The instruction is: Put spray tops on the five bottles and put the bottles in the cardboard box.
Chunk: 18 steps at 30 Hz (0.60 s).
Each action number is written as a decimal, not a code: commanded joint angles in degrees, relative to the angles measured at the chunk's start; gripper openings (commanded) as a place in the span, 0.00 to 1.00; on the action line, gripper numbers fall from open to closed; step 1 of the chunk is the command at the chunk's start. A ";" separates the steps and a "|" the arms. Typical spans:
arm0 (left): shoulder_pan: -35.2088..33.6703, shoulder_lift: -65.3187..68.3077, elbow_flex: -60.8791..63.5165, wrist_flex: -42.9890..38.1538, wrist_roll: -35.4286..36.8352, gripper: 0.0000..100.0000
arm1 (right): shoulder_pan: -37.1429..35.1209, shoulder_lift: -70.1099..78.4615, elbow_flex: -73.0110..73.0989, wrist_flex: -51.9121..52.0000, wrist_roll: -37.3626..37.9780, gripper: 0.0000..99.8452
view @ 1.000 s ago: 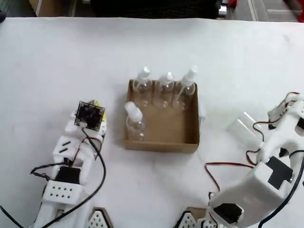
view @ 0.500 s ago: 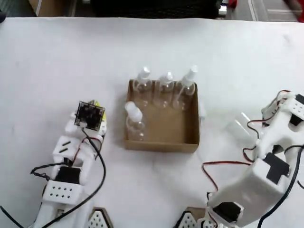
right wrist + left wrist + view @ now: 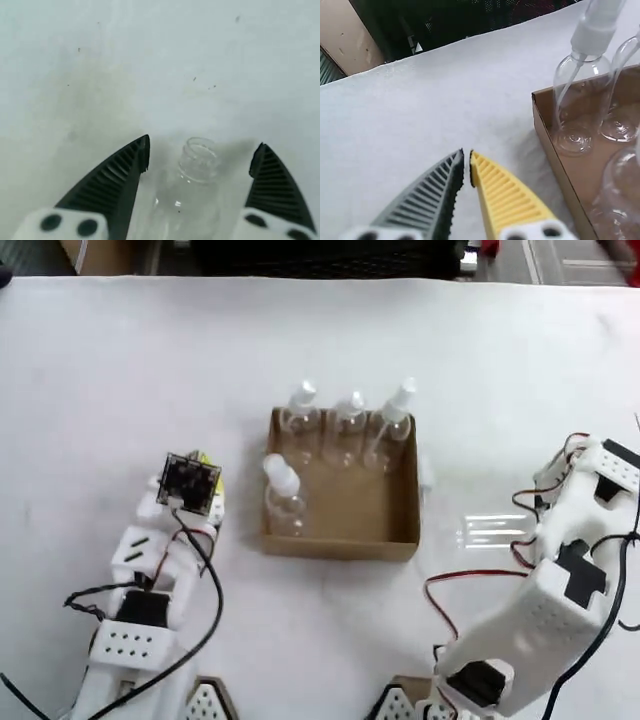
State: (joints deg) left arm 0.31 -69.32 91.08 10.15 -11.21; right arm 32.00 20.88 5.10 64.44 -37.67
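Bottle five (image 3: 490,530), clear and lacking its spray top, is lying on the table (image 3: 150,360) at 3 o'clock of the cardboard box (image 3: 340,540), near it but apart. Its long axis is running roughly 3 to 9 o'clock, and the open neck appears to be pointing toward the box, away from the right gripper (image 3: 202,147). That gripper is straddling the bottle body with its jaws spread wide, one either side, gripping nothing. The right arm is plainly the nearer one. The left gripper (image 3: 466,157) is resting at 9 o'clock of the box, jaws pressed together on nothing, well apart from the loose bottle.

The box is holding four bottles (image 3: 348,430), all upright and all wearing spray tops: three are standing along its 12 o'clock wall, and one is standing against its 9 o'clock wall.

Judgement: closing on the body needs only a squeeze.
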 commanded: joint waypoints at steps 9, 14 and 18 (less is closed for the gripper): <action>0.66 -0.66 -0.53 -1.41 -0.62 0.03 | -0.66 -2.59 -0.53 -1.54 -0.53 0.08; 0.66 -0.66 -0.53 -1.41 -0.62 0.03 | 0.66 -2.77 -0.53 -1.98 -0.44 0.10; 0.66 -0.66 -0.53 -1.41 -0.62 0.03 | 0.66 -2.86 -0.88 -1.89 3.87 0.11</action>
State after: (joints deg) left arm 0.31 -69.32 91.08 10.15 -11.21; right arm 32.09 20.88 5.10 63.03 -37.76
